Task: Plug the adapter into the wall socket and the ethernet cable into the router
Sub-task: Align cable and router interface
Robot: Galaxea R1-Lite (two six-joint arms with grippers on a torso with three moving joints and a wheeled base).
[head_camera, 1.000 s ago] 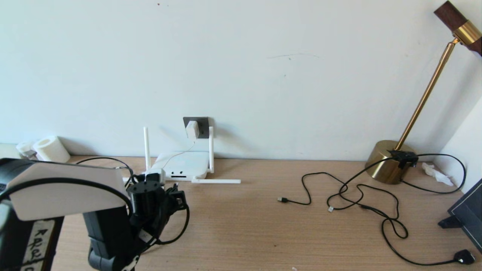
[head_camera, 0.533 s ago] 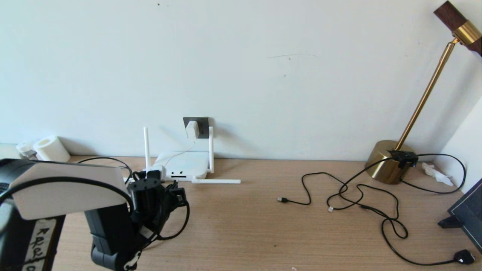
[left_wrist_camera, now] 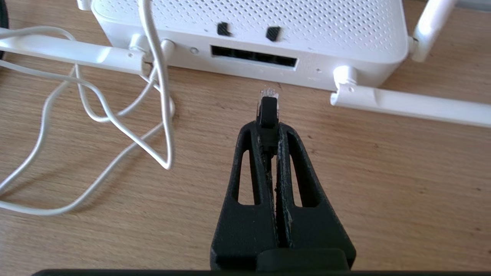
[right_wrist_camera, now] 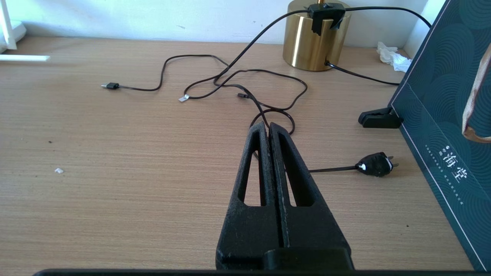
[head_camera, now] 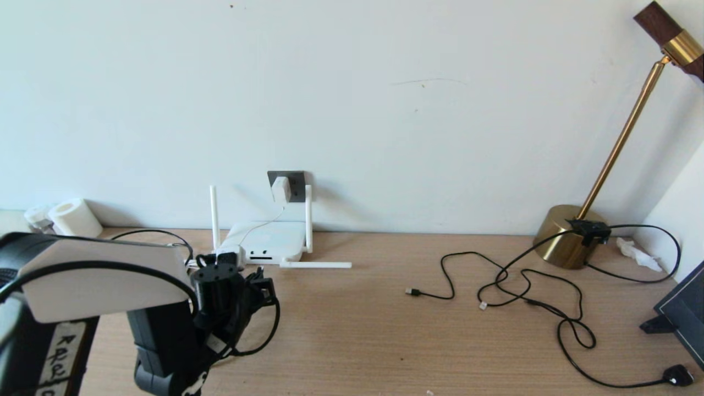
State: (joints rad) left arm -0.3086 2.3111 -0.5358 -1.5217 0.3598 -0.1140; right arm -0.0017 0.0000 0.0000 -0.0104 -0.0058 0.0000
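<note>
The white adapter (head_camera: 280,190) sits in the dark grey wall socket (head_camera: 297,180), and its thin white cord (left_wrist_camera: 161,76) trails down beside the router. The white router (head_camera: 273,241) lies flat under the socket with its dark port slot (left_wrist_camera: 253,56) facing my left gripper (left_wrist_camera: 268,124). That gripper is shut on the black plug of the ethernet cable (left_wrist_camera: 267,111). The plug's clear tip hangs a short way in front of the slot, touching nothing. The thick black cable (head_camera: 165,233) loops over the left arm. My right gripper (right_wrist_camera: 267,126) is shut and empty over the table's right half.
Router antennas (left_wrist_camera: 406,103) lie flat on the wood on both sides of the plug. Thin black cables (head_camera: 522,291) sprawl on the right, ending in a black mains plug (right_wrist_camera: 376,164). A brass lamp base (head_camera: 566,236) and a dark box (right_wrist_camera: 441,96) stand far right; paper rolls (head_camera: 74,217) far left.
My left arm has shifted slightly to the right in front of the router, with the ethernet plug still held. Nothing else has moved.
</note>
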